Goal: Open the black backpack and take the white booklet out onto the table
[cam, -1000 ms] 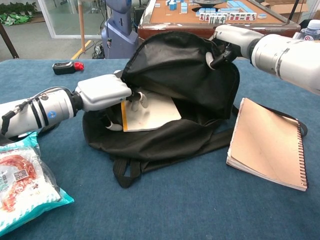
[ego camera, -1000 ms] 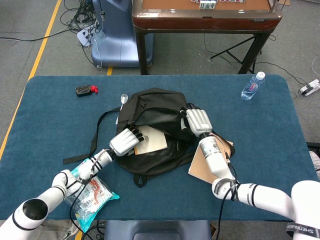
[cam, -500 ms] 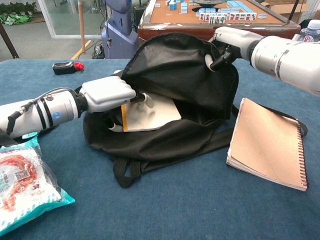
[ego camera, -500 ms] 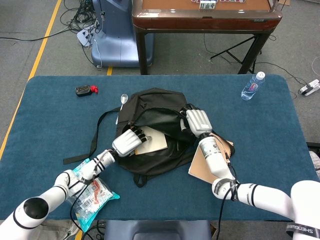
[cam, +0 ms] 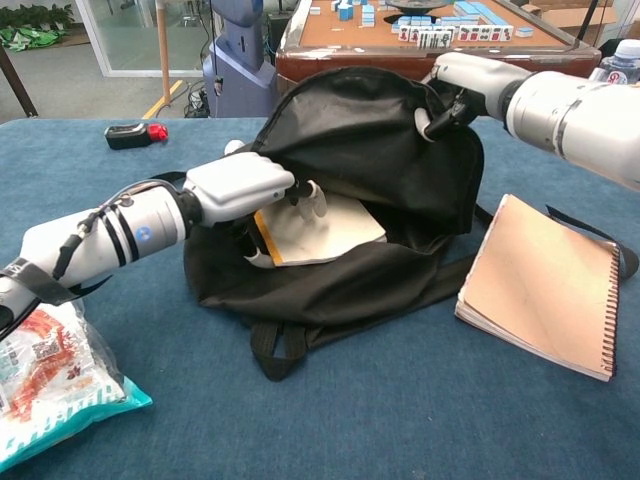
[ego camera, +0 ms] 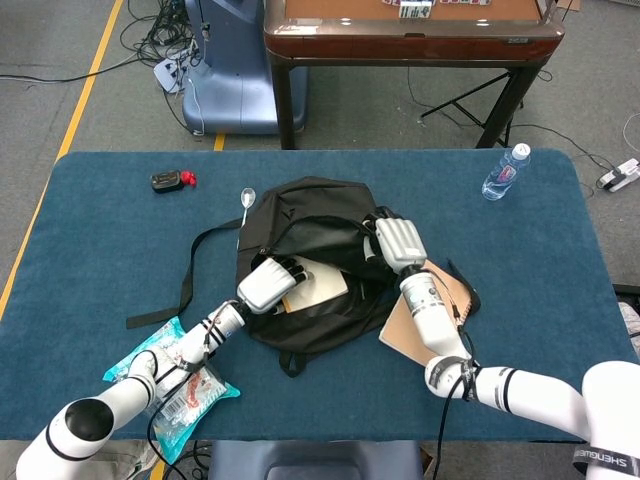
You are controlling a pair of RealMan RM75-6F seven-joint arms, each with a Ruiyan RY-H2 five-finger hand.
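My left hand [cam: 262, 185] has pushed deeper into the black backpack [cam: 380, 140] at frame middle, fingers resting on the white booklet [cam: 322, 227] without a clear grip, while my right hand [cam: 462, 85] keeps the flap pinched up, so pulling it out comes next, I think.

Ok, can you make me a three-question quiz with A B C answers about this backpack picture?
1. Where is the white booklet?
A. Inside the open black backpack
B. Beside the water bottle
C. On the floor

2. What colour is the spiral notebook's cover?
A. Green
B. Tan
C. Purple

3. What is the right hand doing?
A. Resting flat on the table
B. Holding the bottle
C. Holding the backpack's flap up

Answers: 1 A, the booklet lies in the bag's mouth under the left hand. 2 B, the cover looks tan. 3 C, the fingers grip the raised flap.
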